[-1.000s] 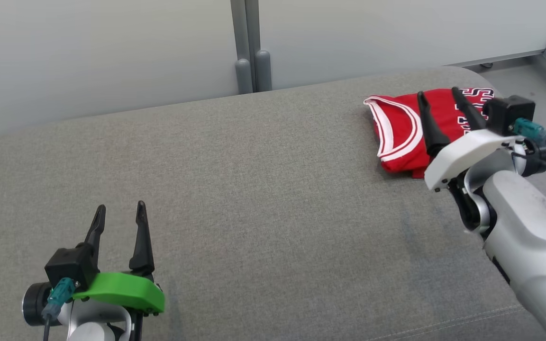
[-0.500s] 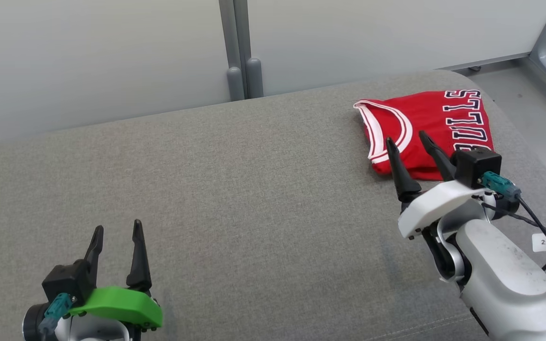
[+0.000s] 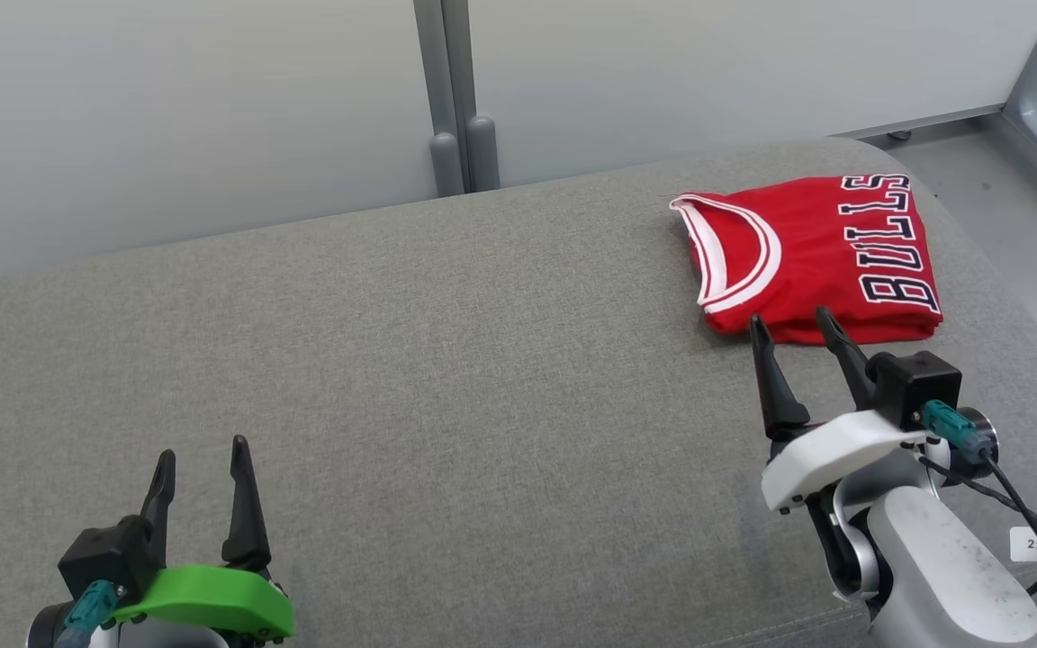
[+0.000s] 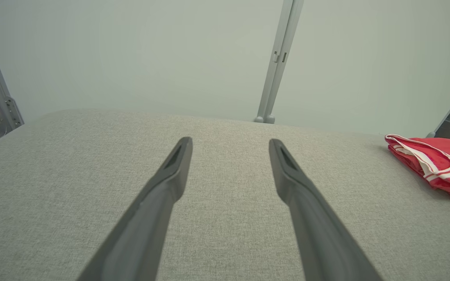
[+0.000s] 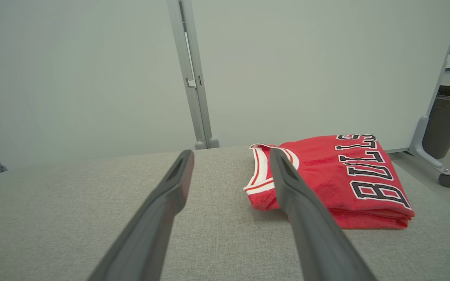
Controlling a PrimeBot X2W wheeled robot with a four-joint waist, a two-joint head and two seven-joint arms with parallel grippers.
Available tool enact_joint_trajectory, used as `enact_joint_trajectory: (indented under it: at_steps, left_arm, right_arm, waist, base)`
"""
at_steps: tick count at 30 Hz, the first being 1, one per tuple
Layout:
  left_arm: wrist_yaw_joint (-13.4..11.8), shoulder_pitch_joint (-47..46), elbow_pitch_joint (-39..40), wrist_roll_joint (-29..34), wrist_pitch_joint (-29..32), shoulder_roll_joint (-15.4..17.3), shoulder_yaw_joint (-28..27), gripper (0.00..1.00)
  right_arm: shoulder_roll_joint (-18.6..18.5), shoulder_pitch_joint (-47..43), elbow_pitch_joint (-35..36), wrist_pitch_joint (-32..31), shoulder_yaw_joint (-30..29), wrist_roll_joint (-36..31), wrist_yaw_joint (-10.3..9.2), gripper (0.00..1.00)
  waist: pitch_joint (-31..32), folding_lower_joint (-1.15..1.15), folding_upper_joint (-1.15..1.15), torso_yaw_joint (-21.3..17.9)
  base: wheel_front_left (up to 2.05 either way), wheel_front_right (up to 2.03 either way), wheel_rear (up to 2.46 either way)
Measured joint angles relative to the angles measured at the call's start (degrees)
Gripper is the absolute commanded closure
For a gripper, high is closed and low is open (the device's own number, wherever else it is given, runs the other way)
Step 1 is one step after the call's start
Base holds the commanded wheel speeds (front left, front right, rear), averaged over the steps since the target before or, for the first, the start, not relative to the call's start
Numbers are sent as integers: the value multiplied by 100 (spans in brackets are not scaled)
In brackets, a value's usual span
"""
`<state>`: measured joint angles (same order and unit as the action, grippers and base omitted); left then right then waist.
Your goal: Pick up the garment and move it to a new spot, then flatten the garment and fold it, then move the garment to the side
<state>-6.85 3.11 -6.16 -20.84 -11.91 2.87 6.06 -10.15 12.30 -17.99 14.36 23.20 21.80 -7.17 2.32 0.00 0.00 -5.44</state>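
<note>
Garment [image 3: 811, 256] is found folded at the far right of the grey cushion [image 3: 482, 360], right gripper [image 3: 789, 317] just short of it and left gripper [image 3: 202, 448] well apart, both spread open and empty; move-aside step is judged done, only parking of the arms is called for next.

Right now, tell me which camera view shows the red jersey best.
The head view: the folded jersey lies almost whole on the cushion, lettering readable. The right wrist view shows it closer, but one finger of the right tool crosses its collar. The left wrist view catches just its collar end, cut off at the frame's edge.
</note>
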Motion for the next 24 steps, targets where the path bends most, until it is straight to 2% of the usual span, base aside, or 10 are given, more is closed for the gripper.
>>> enact_joint_trajectory:
  at_steps: [24]
  left_arm:
    - [-26,52,102,126,-59,-10,-44,0]
  right_arm:
    - [417,-720,645,7,-569,-788,0,0]
  waist:
    - [-19,0,0,118]
  base:
    - [0,0,0]
